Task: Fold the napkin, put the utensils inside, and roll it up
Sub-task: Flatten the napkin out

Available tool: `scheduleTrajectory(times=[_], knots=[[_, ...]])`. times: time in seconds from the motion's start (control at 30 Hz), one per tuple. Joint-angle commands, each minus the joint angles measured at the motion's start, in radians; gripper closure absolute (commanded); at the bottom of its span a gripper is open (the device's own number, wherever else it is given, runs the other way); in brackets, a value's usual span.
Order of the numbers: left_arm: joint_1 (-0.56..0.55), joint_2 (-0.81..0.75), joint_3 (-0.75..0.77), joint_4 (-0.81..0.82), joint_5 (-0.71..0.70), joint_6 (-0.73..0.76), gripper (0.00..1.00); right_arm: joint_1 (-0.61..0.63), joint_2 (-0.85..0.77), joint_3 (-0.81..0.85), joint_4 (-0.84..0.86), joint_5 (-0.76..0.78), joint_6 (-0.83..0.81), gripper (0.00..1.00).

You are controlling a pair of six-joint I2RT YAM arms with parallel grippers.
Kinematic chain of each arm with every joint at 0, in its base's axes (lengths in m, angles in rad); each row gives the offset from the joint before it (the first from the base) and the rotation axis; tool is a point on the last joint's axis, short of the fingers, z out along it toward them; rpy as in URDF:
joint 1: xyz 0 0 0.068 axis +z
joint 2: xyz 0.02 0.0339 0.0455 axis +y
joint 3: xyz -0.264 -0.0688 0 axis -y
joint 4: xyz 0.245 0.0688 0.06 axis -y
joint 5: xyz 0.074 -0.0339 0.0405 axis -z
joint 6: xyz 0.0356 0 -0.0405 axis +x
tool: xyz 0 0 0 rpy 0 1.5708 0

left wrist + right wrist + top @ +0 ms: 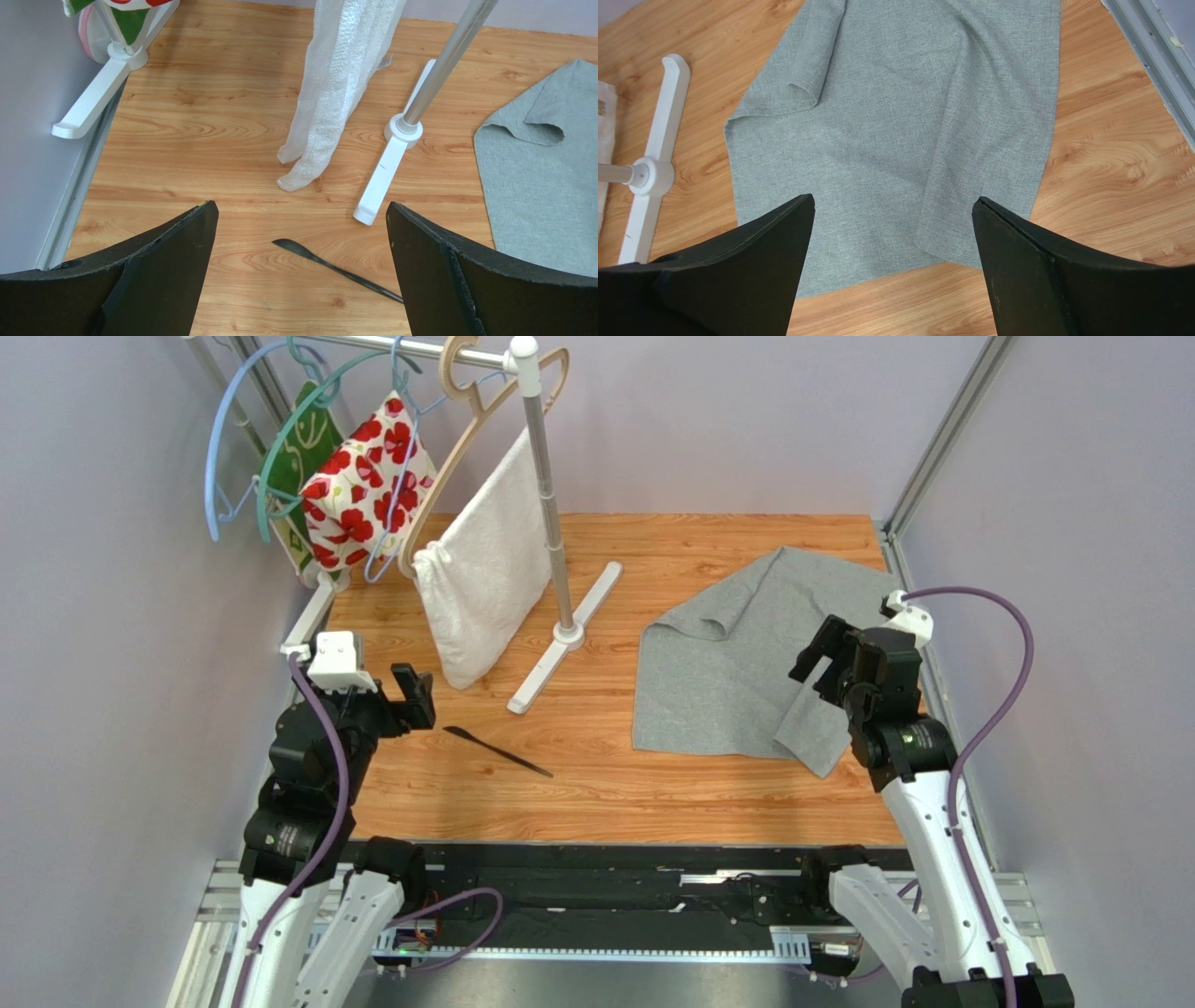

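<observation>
The grey napkin [730, 665] lies rumpled on the right half of the wooden table, its right edge folded over and a far-left corner curled; it also shows in the right wrist view [892, 119] and at the right edge of the left wrist view [544, 189]. The slim black knife [498, 751] lies flat at the front centre-left, also seen in the left wrist view [337, 269]. My left gripper [411, 700] is open and empty, hovering left of the knife. My right gripper [825, 661] is open and empty above the napkin's right front part.
A white rack with a metal pole [547, 504] stands on T-shaped feet [564, 639] at the back centre. A white towel [484, 574], a red-flowered fabric [362, 483] and hangers hang from it. Grey walls close in the left, right and back.
</observation>
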Motion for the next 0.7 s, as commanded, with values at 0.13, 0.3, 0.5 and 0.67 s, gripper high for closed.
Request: scheduleTrajectory(times=[0.13, 0.3, 0.5, 0.67], knots=[[-0.051, -0.012, 0.030, 0.001, -0.046, -0.014, 0.01, 0.000, 0.089, 0.048, -0.019, -0.106, 0.171, 0.09], [-0.107, 0.035, 0.014, -0.008, -0.021, 0.013, 0.01, -0.052, 0.220, 0.023, -0.085, -0.042, 0.244, 0.08], [-0.189, 0.081, 0.016, -0.021, -0.024, 0.021, 0.02, -0.220, 0.249, -0.084, -0.048, -0.090, 0.313, 0.07], [-0.262, 0.115, 0.016, -0.028, -0.070, 0.030, 0.02, -0.309, 0.312, -0.182, 0.097, -0.197, 0.348, 0.07]])
